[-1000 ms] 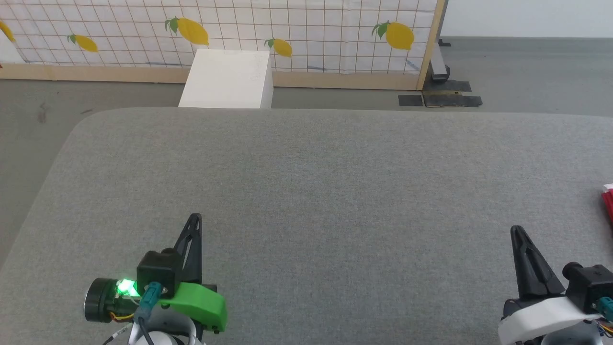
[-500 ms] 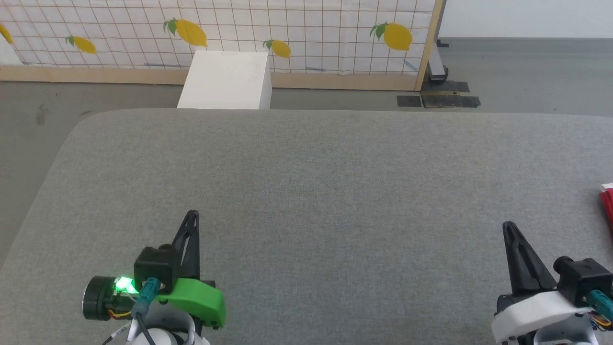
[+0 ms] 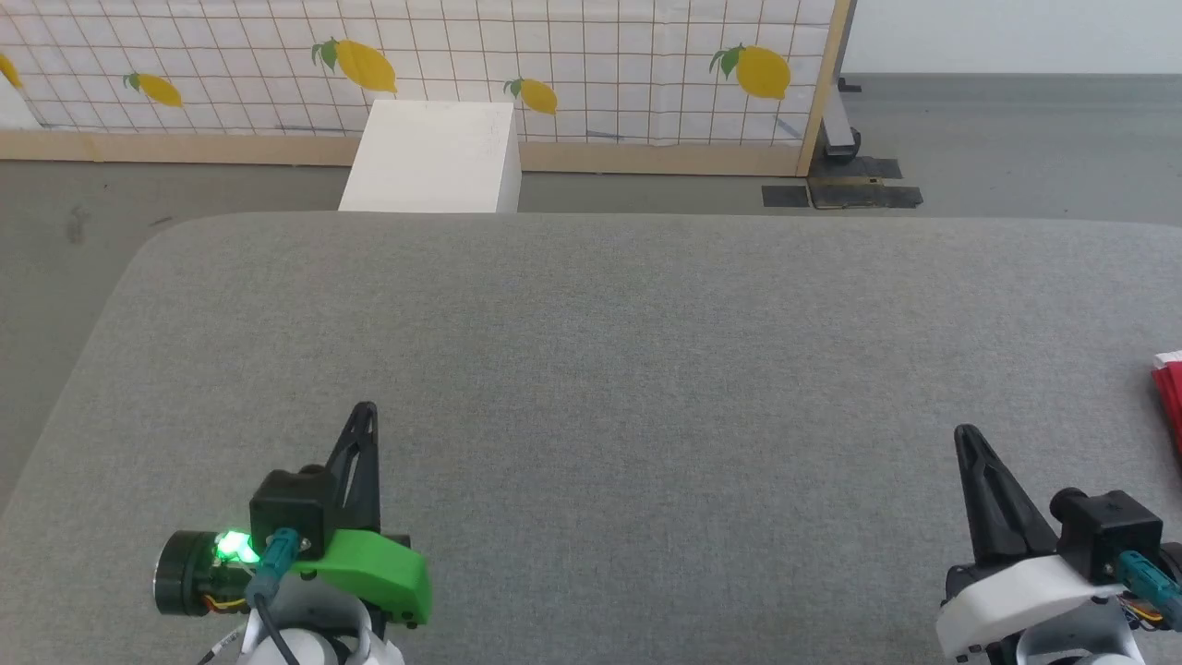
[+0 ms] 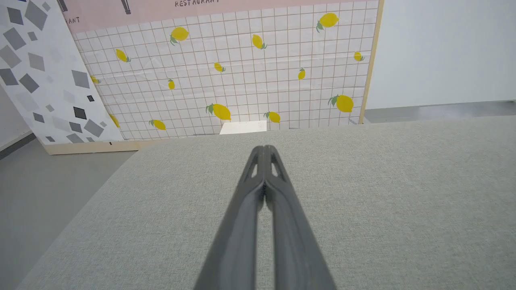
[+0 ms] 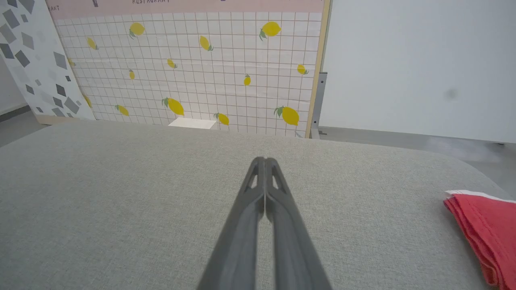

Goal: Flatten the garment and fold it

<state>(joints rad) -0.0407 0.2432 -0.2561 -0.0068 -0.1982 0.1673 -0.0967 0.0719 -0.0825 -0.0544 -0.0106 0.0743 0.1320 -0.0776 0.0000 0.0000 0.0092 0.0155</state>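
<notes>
Grey fabric tabletop (image 3: 591, 351), lemon-print screen (image 3: 572, 55) behind. My left gripper (image 3: 367, 409) and right gripper (image 3: 966, 432) are pinched closed, empty. Red shorts (image 5: 483, 225) lie far right near the edge; a careless reach could push them off.

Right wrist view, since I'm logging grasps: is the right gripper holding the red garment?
No, the right gripper is shut on nothing above the grey surface, and the garment lies apart to its right.

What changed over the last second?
Little. The right gripper eased slightly leftward and forward over the table; part of the shift is the head camera moving. The left gripper barely moved. Both stay shut and empty; the garment stays at the table's right edge, untouched.
</notes>
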